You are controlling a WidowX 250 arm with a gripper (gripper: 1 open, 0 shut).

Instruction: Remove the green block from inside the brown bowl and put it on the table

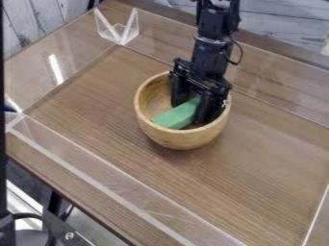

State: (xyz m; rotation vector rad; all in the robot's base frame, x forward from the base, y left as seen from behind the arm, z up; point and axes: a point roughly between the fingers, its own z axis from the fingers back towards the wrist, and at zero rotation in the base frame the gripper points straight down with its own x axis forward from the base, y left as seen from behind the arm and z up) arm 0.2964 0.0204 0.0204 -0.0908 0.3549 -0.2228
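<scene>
A black robot gripper (201,100) reaches steeply down into a round light-brown wooden bowl (157,132) near the centre of a brown wood-grain table (103,163) edged with low clear acrylic walls (52,144). A small bright-green rectangular block (176,116) lies tilted inside the bowl, leaning toward the 7 o'clock side of its hollow, its upper end between the dark fingers. The fingers flank that end closely, but the dark fingertips merge with the shadow at the bowl's inner wall, so whether they are pinching the block or merely standing beside it cannot be told from this angle. The block is not yet out of the bowl.

The step in hand appears to be securing the grasp. Done well, it would mean pressing squarely on the block's two long faces, not on a corner, then lifting straight up until the lower end clears the thick rim (152,85). Dragging sideways too early would likely catch the rim and tip or slide the bowl. Bare tabletop toward 9 o'clock of the bowl offers a flat spot for setting the block down.
</scene>
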